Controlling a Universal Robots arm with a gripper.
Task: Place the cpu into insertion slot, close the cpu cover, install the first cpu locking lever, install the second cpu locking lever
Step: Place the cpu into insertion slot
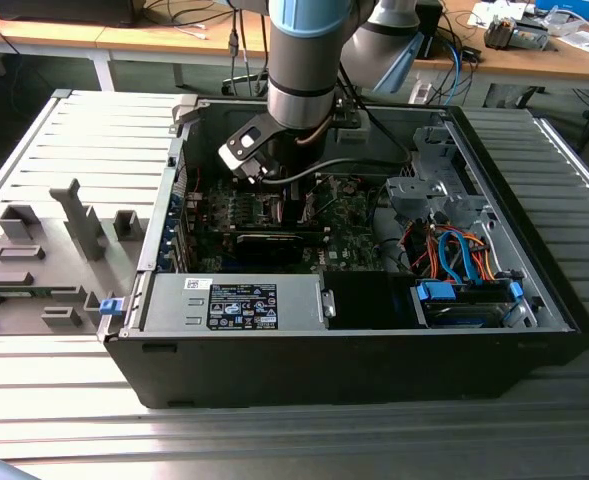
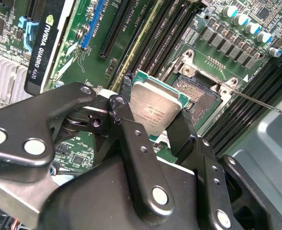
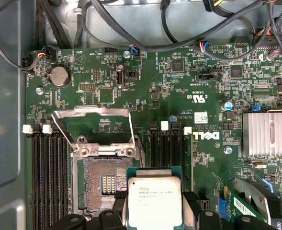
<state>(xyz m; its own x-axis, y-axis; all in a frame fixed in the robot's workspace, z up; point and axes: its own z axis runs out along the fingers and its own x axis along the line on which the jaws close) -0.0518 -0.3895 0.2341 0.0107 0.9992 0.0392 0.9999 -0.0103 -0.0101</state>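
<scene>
gripper (image 2: 152, 117): closed on the cpu (image 2: 156, 108), black fingers (image 2: 124, 112) gripping two opposite edges | cpu: metal top up, just beside the insertion slot (image 3: 102, 179), overlapping one corner of its rim, not seated | cpu cover (image 3: 92, 125): swung up, open | slot: contacts bare, between memory slots (image 3: 47, 177) on the motherboard (image 3: 145, 81) | computer case (image 1: 274, 350): open, on the slatted bench (image 1: 74, 420)

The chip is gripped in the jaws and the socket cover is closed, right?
No. The chip is gripped in the jaws, but the socket cover is open, swung up off the bare socket, as the first wrist view shows.
</scene>
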